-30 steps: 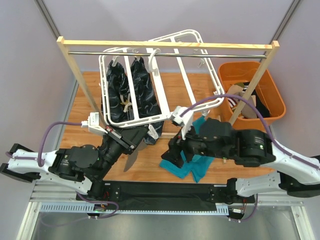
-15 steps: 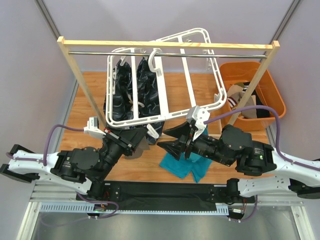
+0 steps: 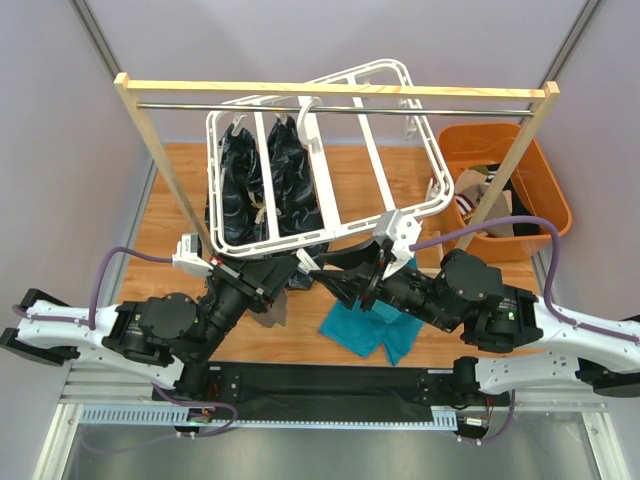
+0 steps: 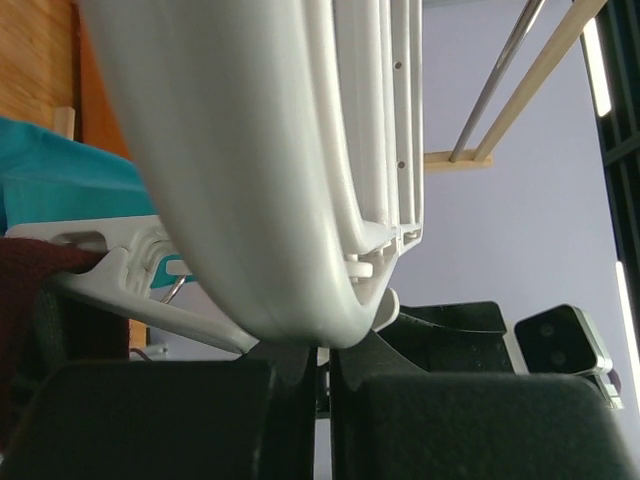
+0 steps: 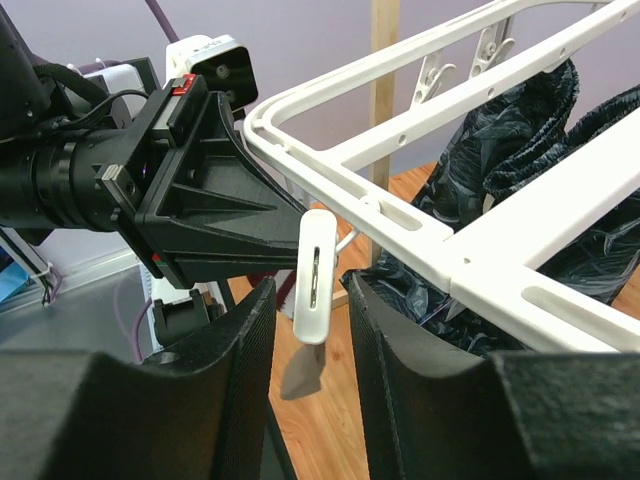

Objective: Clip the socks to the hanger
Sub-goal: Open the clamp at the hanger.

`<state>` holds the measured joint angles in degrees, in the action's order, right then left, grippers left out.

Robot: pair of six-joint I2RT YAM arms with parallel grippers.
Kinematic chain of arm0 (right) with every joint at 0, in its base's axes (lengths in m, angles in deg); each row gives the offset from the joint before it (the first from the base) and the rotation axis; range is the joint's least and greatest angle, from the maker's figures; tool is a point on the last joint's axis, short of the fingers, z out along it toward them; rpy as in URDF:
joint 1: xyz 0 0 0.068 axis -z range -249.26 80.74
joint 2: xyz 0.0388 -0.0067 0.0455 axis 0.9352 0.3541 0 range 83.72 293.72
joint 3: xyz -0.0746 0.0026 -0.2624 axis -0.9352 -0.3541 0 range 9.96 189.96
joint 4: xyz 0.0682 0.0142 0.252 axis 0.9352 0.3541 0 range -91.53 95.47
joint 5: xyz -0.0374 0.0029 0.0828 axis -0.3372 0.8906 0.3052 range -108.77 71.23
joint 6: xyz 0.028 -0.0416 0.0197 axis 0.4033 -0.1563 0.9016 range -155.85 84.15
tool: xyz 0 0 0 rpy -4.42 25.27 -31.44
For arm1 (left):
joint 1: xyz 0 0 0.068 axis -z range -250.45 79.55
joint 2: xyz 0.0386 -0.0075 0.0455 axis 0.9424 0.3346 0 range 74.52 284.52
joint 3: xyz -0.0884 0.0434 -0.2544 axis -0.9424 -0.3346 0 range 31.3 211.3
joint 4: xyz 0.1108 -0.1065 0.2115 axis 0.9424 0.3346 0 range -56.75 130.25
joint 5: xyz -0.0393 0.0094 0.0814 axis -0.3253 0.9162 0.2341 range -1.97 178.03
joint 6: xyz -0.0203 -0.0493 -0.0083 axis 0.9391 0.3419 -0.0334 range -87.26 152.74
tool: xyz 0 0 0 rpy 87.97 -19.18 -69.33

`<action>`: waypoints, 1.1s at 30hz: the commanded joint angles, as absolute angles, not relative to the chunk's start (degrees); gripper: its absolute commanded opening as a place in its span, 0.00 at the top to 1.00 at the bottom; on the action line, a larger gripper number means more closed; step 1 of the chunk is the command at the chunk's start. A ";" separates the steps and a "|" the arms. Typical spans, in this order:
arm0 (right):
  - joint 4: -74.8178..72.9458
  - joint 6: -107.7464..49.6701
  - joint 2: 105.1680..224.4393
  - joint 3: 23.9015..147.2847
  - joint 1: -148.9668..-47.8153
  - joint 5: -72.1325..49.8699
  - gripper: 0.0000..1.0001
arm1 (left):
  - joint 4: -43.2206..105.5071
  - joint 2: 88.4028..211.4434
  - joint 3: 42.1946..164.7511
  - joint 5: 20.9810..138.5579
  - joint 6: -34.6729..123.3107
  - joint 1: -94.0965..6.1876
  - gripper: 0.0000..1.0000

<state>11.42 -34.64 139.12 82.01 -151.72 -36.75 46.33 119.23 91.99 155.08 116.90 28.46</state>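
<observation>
The white hanger (image 3: pixel 428 140) hangs tilted from the rail. One small white clip (image 5: pixel 316 270) dangles from its near rim (image 5: pixel 520 235). My right gripper (image 5: pixel 310 286) is open, with a jaw on each side of that clip and a gap on both sides. My left gripper (image 3: pixel 292 262) is shut just under the same rim (image 4: pixel 250 180). A grey-brown sock (image 3: pixel 272 308) hangs from it, and its end (image 5: pixel 305 372) shows below the clip. A teal sock (image 3: pixel 360 335) lies on the table under the right arm.
Dark glossy patterned cloth (image 3: pixel 265 175) hangs from the hanger's left half. An orange bin (image 3: pixel 555 190) at the right holds more socks (image 3: pixel 485 200). The wooden rack (image 3: pixel 330 88) with its metal rail spans the table, its posts at left and right.
My right arm rose to the hanger's near rim, and its jaws narrowed around the clip. The hanger swung slightly. The left gripper stayed shut.
</observation>
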 commanded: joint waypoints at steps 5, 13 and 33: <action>9.45 -35.24 139.80 82.12 -151.97 -37.32 0.64 | 45.90 119.69 91.68 154.65 117.99 28.51 1.00; 9.28 -34.53 140.32 81.15 -151.97 -36.88 0.67 | 45.90 119.52 91.68 154.56 118.08 28.51 1.00; 8.05 -33.22 140.15 80.27 -151.97 -37.05 0.84 | 45.99 119.60 91.42 154.12 118.61 28.51 1.00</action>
<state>11.24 -33.87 140.06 79.74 -151.70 -36.88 45.63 119.25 91.99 154.36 117.29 28.46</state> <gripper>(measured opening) 0.202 0.010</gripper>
